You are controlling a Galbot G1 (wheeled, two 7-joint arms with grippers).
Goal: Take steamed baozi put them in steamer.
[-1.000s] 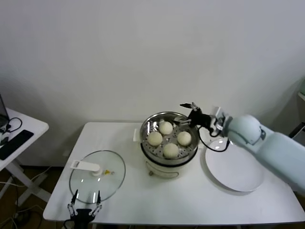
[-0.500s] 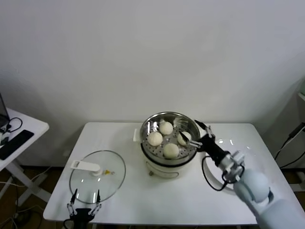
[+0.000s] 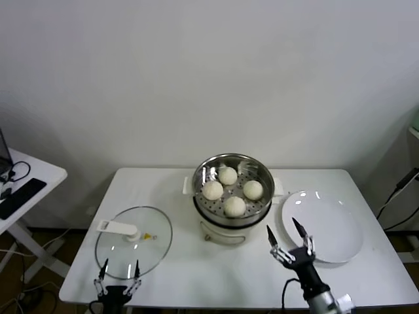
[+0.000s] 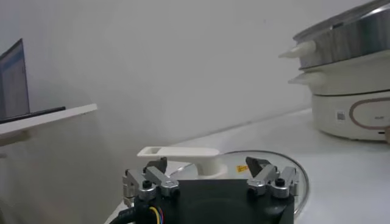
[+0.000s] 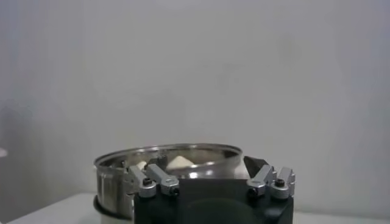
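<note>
Several cream-white baozi [image 3: 234, 206] lie in the shiny steel steamer [image 3: 263, 174], which stands on its white base at the middle of the table. The steamer's rim also shows in the right wrist view [image 5: 116, 161], with bun tops [image 5: 180, 162] just visible inside. My right gripper [image 3: 289, 239] is open and empty, raised over the table's front, in front of the steamer and beside the white plate. My left gripper [image 3: 118, 272] is open and empty at the front left edge, just before the glass lid.
A round glass lid [image 3: 134, 241] with a white handle [image 4: 178, 154] lies front left. A flat white plate [image 3: 327, 229] lies to the right of the steamer. A side table [image 3: 19, 183] with a dark device stands off to the left.
My right gripper has drawn back from the steamer's right rim, down and toward the table's front edge, empty. The buns and the left arm have not moved.
</note>
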